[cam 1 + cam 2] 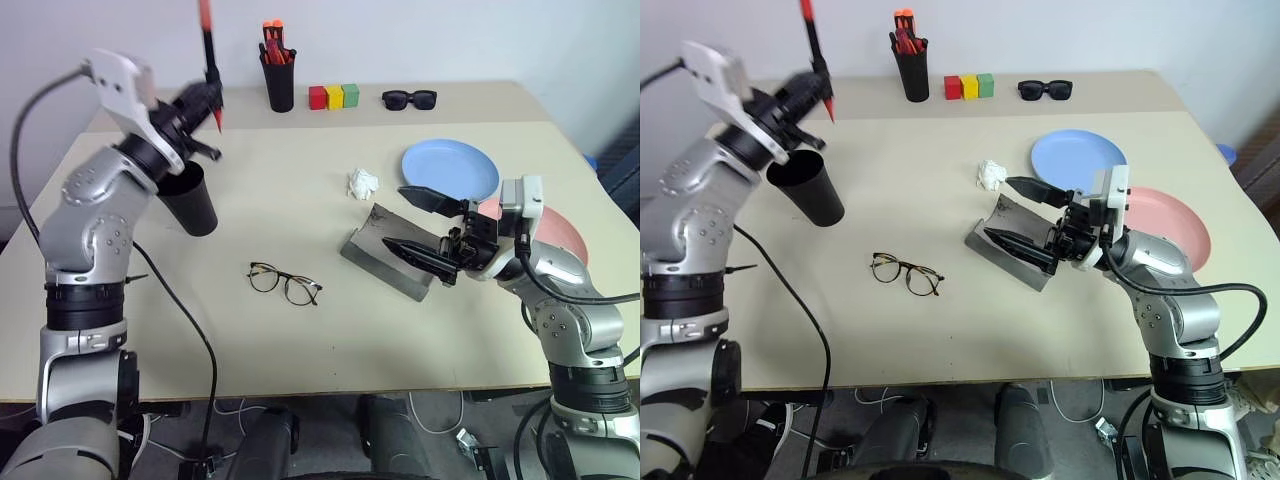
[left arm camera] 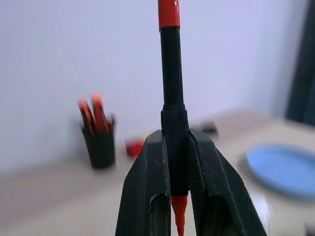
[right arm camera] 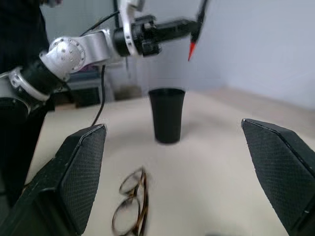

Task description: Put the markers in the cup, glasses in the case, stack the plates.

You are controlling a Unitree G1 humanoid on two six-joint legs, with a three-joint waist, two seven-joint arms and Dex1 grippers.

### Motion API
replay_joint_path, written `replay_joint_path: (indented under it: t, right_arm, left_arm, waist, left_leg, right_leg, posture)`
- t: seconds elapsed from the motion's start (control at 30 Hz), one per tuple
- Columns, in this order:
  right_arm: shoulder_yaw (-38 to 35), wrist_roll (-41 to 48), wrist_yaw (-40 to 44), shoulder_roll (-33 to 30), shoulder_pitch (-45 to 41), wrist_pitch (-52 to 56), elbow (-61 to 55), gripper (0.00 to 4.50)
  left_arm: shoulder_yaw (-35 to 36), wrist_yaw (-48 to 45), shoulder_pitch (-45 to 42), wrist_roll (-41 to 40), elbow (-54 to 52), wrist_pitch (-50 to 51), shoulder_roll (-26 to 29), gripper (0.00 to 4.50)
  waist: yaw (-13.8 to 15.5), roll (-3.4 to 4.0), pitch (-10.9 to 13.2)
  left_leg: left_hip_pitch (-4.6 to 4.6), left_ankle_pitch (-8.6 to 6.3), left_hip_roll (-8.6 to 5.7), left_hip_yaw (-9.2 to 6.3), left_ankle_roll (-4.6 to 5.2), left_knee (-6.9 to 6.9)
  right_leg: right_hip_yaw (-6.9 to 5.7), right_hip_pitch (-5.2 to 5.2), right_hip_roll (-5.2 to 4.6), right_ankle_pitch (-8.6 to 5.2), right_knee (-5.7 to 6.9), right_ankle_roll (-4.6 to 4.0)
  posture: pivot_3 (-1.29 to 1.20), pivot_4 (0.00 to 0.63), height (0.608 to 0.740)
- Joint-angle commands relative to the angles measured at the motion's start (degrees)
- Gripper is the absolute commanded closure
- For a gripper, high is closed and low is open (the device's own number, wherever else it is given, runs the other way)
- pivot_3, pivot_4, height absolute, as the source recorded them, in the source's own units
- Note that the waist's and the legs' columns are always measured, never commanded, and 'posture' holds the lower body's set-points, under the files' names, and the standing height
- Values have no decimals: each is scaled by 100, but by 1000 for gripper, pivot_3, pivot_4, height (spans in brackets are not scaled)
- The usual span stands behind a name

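Gripping the black marker upright, our left gripper pinches it above the cup. Our right gripper hovers, fingers spread wide, over the open case; the glasses lie on the table.

Lab, cluttered table, plain wall

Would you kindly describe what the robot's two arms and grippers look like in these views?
Both arms are built of rounded silver-grey metal segments with black joint bands and white wrist blocks. A black cable loops along each arm. The left gripper and right gripper each have two black tapered fingers, whose inner pads carry a fine textured grid.
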Motion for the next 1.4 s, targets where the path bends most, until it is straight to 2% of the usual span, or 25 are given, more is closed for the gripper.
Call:
replay_joint_path:
  t: [0.03, 0.27, 0.43, 0.63, 1.2, 1.3, 1.4]
  right_arm:
    - [27, -92, -11, -1, -14, -117, -190, 0]
    - [49, -98, 44, -88, -73, -80, -151, 0]
    - [68, -99, 17, -98, -49, -56, -193, 0]
    - [44, -137, 34, -182, 41, -58, -213, 0]
    - [-48, -163, 96, -272, -12, -81, -92, 0]
    - [-48, -176, 87, -281, -22, -89, -95, 0]
    - [-48, -174, 88, -292, -28, -86, -102, 0]
  left_arm:
    - [434, -254, -131, 296, 619, -703, 162, 4476]
    - [912, -725, 74, 314, 1570, -1374, 84, 4476]
    - [990, -1044, 606, 196, 1494, -1565, -281, 4476]
    - [1087, -533, 1080, 522, 1306, -1953, -552, 4476]
    - [918, -385, 1403, 962, 1180, -2137, -623, 4476]
    - [944, -398, 1411, 932, 1143, -2150, -631, 3209]
    - [956, -416, 1430, 898, 1126, -2172, -664, 1629]
  waist:
    - [-6, 0, 0]
    - [-6, 0, 0]
    - [1, 0, 0]
    - [-3, 0, 0]
    - [2, 0, 0]
    - [2, 0, 0]
    - [1, 0, 0]
  left_leg:
    - [0, 0, 0, 1, 0, 0]
    - [0, -1, 0, 0, 2, 1]
    - [0, -1, 0, -1, 3, 2]
    - [2, -1, 1, -2, 3, 2]
    - [2, -2, 0, -1, 4, 2]
    - [2, -2, 0, -2, 4, 2]
    - [2, -2, 0, -2, 4, 2]
  right_leg:
    - [0, 0, 0, 0, 1, 0]
    - [-1, 0, 1, 0, 3, 1]
    - [-1, 0, 1, 1, 4, 1]
    - [-1, 1, 1, 1, 5, 1]
    - [-2, 1, 1, 1, 4, 1]
    - [-2, 1, 1, 1, 4, 1]
    - [-2, 1, 1, 1, 4, 1]
  posture:
    - [0, 150, 740]
    - [0, 150, 740]
    - [0, 150, 740]
    - [0, 150, 740]
    - [0, 150, 740]
    - [0, 150, 740]
    - [0, 150, 740]
